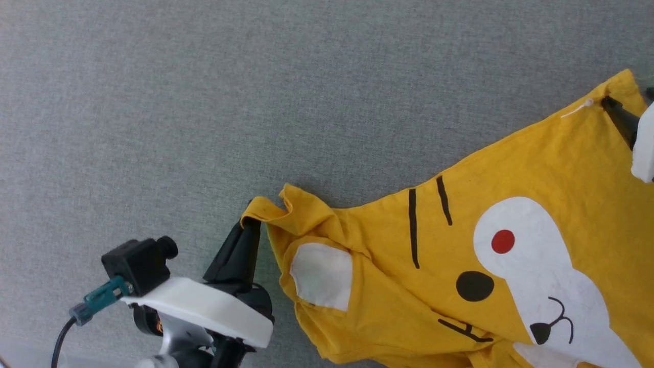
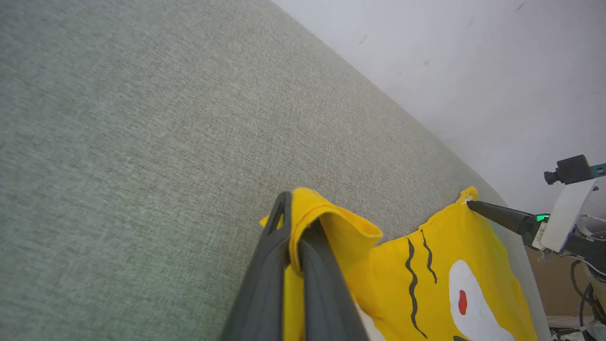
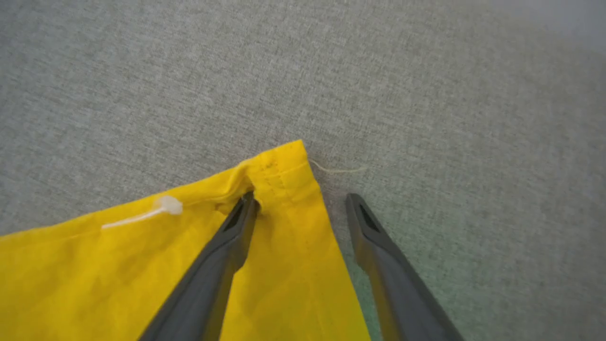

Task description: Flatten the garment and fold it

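**A:** Where was the garment?
**B:** The bright yellow cotton T-shirt with the cartoon face print (image 1: 511,204) lay print-up on the grey fabric-covered bench (image 1: 204,76). It spread toward the robot's right and was rumpled at its left end.
**A:** Fingers?
**B:** The left gripper (image 2: 294,227) had its dark fingers pinched shut on a bunched fold of the shirt's edge, with cloth draped over one finger. The right gripper (image 3: 301,201) stood wide open at the far hem corner. One finger rested on the cloth, the other on bare bench just beside it, so it gripped nothing.
**A:** Handling?
**B:** It looked light, soft and limp. It would likely sag and crease wherever unsupported, but it wasn't fragile and probably wouldn't slide much on that woven cover. The best holds were the stitched hems and corners, where the cloth is doubled. The right side probably needed to close on that corner by the small white plastic tag (image 3: 163,207) before any stretching flat.
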`<state>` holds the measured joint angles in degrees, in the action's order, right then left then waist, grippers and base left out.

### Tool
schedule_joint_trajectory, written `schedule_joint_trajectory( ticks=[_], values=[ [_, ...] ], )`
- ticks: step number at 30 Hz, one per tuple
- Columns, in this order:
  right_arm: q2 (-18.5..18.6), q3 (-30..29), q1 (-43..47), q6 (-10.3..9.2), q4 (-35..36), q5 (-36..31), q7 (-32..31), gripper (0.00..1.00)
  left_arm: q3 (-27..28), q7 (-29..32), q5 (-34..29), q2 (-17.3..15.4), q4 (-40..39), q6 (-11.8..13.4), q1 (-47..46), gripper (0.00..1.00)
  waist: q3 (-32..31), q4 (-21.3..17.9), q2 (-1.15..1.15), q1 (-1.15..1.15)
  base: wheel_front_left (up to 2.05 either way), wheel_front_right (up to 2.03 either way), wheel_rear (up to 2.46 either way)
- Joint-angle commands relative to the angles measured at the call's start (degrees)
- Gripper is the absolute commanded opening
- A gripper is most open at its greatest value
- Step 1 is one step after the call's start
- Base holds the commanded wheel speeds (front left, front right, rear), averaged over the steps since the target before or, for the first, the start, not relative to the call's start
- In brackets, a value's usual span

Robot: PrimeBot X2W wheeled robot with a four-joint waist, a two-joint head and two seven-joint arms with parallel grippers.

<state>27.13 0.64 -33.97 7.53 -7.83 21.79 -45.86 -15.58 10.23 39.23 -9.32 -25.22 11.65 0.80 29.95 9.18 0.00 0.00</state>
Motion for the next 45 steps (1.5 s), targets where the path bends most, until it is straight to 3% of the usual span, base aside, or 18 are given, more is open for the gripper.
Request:
schedule_joint_trajectory(
  ticks=[1, 2, 3, 10, 16, 19, 25, 34, 45],
  values=[
    [0.2, 1.4, 0.1, -0.04, -0.7, 0.7, -1.0, 0.62, -0.1, -0.3, -0.3, 0.1, 0.2, -0.4, -1.1, 0.0, 0.7, 0.5, 0.0, 0.0, 0.0, 0.0, 0.0],
    [0.4, 1.7, 0.1, -0.04, -0.9, 1.0, -1.7, 0.36, -0.1, -0.2, -0.2, 0.1, 0.3, -0.4, -1.2, 0.0, 0.7, 0.4, 0.0, 0.0, 0.0, 0.0, 0.0],
    [0.5, 2.0, 0.0, -0.04, -1.1, 1.1, -2.4, 0.0, -0.1, -0.2, -0.2, 0.1, 0.4, -0.4, -1.3, 0.0, 0.6, 0.4, 0.0, 0.0, 0.0, 0.0, 0.0],
    [0.8, 2.1, -0.5, -0.04, -0.8, 0.6, -2.5, 0.0, 0.5, -0.6, 0.7, 0.4, 1.1, -0.5, -1.7, 0.0, -1.0, 0.3, 0.0, 0.0, 0.0, 0.0, 0.0],
    [-3.2, -0.7, -1.5, -0.04, 0.5, 0.7, 6.9, 0.0, 2.9, -1.3, -1.3, -1.3, 1.8, 0.4, -5.0, 0.0, -6.2, -1.1, 0.0, 0.0, 0.0, 0.0, 0.0],
    [-4.8, -2.1, -1.9, -0.04, 0.9, 0.7, 9.7, 0.0, 4.0, -0.9, -2.9, -2.6, 2.0, 1.1, -7.2, 0.0, -8.0, -1.9, 0.0, 0.0, 0.0, 0.0, 0.0],
    [-8.1, -4.9, -5.2, -0.04, 2.9, 0.4, 15.9, 0.0, 6.3, 3.2, -8.6, -8.8, 4.2, 2.3, -17.4, 0.0, -12.6, -4.3, 0.0, 0.0, 0.0, 0.0, 0.0],
    [-11.2, -5.3, -13.6, -0.04, 2.3, -0.4, 21.1, 0.0, 4.9, 11.7, -13.4, -15.7, 12.4, -1.0, -40.5, 0.0, -20.6, -7.8, 0.0, 0.0, 0.0, 0.0, 0.0],
    [-12.5, -2.3, -19.6, -0.04, -0.5, -0.1, 19.4, 0.0, 0.9, 15.4, -17.0, -17.4, 25.3, -5.3, -58.4, 0.0, -25.9, -10.2, 0.0, 0.0, 0.0, 0.0, 0.0]
  ],
)
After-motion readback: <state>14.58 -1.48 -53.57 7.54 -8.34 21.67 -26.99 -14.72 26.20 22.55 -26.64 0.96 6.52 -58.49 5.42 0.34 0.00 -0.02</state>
